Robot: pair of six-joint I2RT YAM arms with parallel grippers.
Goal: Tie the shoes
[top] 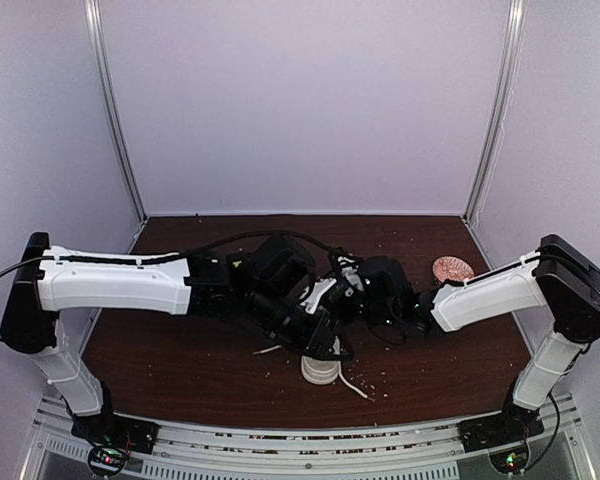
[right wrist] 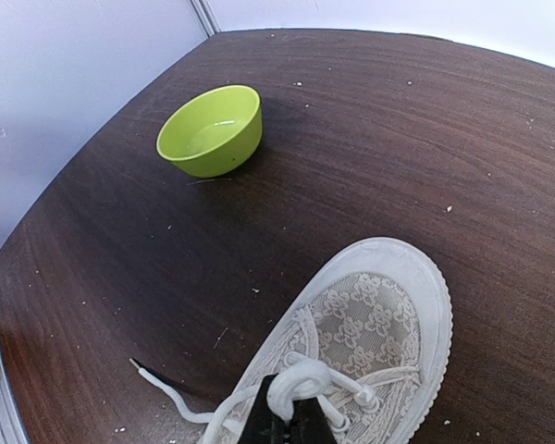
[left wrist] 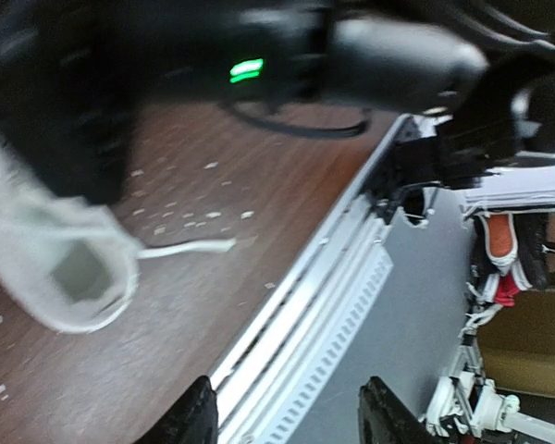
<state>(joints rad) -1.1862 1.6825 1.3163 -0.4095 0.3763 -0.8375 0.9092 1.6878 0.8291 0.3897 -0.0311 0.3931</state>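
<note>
Sneaker [right wrist: 370, 314] lies by the near edge of the counter [right wrist: 398, 139], toe toward the far edge; right gripper [right wrist: 289, 421] pinches its laces [right wrist: 301, 384], left gripper [left wrist: 291, 416] spread alongside.

Blurry sneaker [left wrist: 65, 268], lace [left wrist: 190, 248] trailing on table [left wrist: 213, 185]; left pincer [left wrist: 287, 416] spread.

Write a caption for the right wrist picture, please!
Right gripper pinching the lace on the sneaker, green bowl behind.

Even, soft light throughout; left wrist view blurred, right wrist view sharp.
</note>
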